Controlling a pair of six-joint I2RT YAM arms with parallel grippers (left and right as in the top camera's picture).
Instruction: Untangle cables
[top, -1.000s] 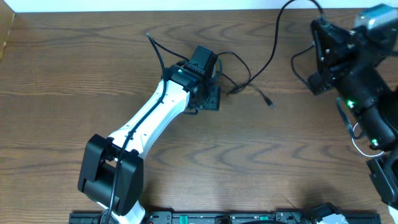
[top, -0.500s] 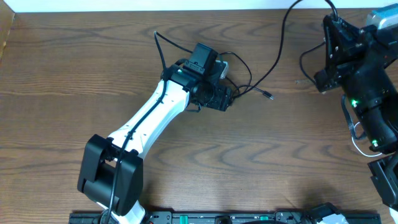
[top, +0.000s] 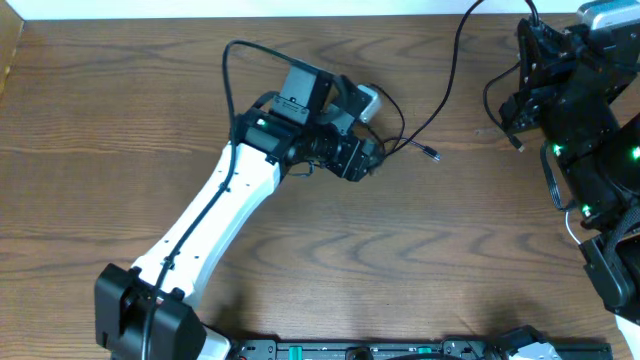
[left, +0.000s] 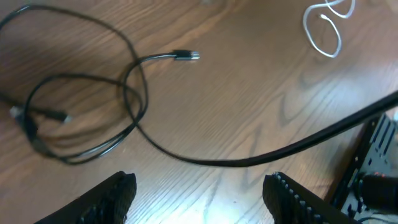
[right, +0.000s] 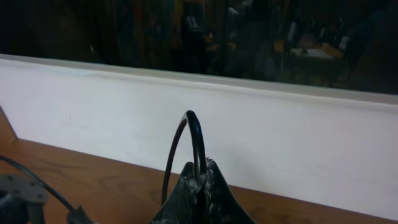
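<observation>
A thin black cable (top: 445, 85) runs from the table's back edge down to a small plug (top: 432, 155) beside my left gripper (top: 365, 155). In the left wrist view it lies looped (left: 81, 118) with its plug (left: 186, 55) ahead of the open, empty left gripper (left: 202, 190). A white cable (left: 323, 31) lies coiled farther off; it also shows in the overhead view (top: 570, 220) by the right arm. My right gripper (top: 530, 30) is raised at the back right. In the right wrist view it (right: 199, 171) is shut on a bend of the black cable (right: 194, 127).
A thicker black line (left: 292, 149) crosses the wood in front of the left gripper. The white back wall (right: 280, 137) stands just past the table's far edge. A black rail (top: 350, 350) runs along the front edge.
My left arm swung its elbow left, and its gripper shifted right over the cable loops. My right gripper moved right and back with the black cable. The plug slid slightly up.
</observation>
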